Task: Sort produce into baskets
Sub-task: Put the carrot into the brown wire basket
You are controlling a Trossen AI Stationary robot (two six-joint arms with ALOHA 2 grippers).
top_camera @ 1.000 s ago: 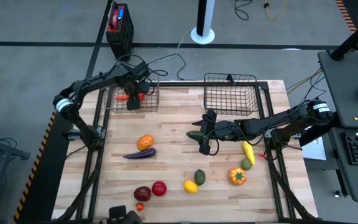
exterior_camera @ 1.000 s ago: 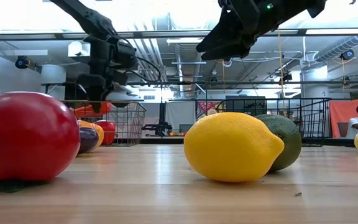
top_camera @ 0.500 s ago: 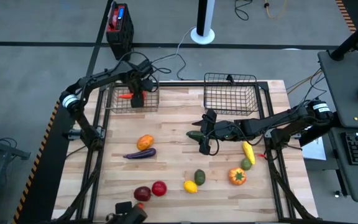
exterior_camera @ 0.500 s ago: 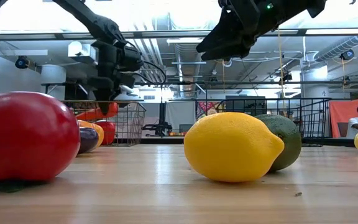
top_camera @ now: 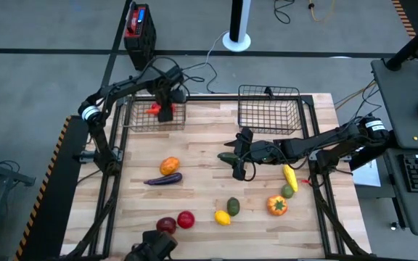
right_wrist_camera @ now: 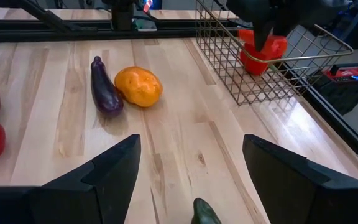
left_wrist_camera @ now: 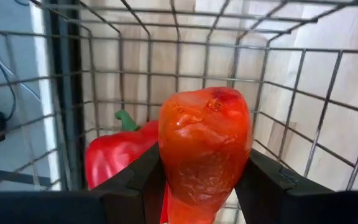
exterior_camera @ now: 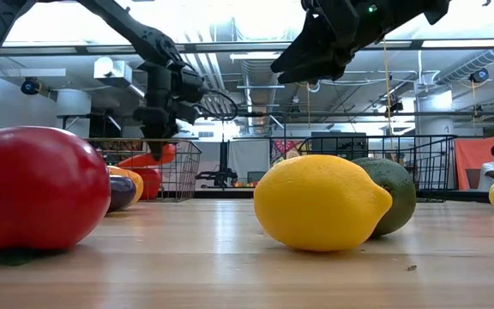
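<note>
Left wrist view: jaws of the left gripper (left_wrist_camera: 205, 186) closed on an orange-red pepper (left_wrist_camera: 205, 152), pads pressed to both its flanks, skin glossy and slightly dimpled. Held above the floor of the left basket (top_camera: 140, 125), with a red pepper (left_wrist_camera: 120, 158) with a green stem lying just beside it on the mesh. Seen from the high view at the basket's right part, gripper (top_camera: 167, 110) over it.

Right of the left basket, the right basket (top_camera: 269, 109), both at the bench's (top_camera: 202, 163) far edge. Toward the near edge from that basket, the right gripper (top_camera: 239, 161) hanging above the bench, jaws spread wide and holding nothing, a dark green vegetable (top_camera: 228, 156) just beside them.

Near side of the left basket: an orange fruit (top_camera: 169, 166) touching a purple eggplant (top_camera: 163, 179). Farther toward the near edge: a dark red piece (top_camera: 166, 225) beside a red apple (top_camera: 186, 219), then a lemon (top_camera: 223, 217) beside a green avocado (top_camera: 233, 206). Right of these: an orange pepper (top_camera: 277, 206), a small green piece (top_camera: 287, 191) and a yellow piece (top_camera: 289, 176).
</note>
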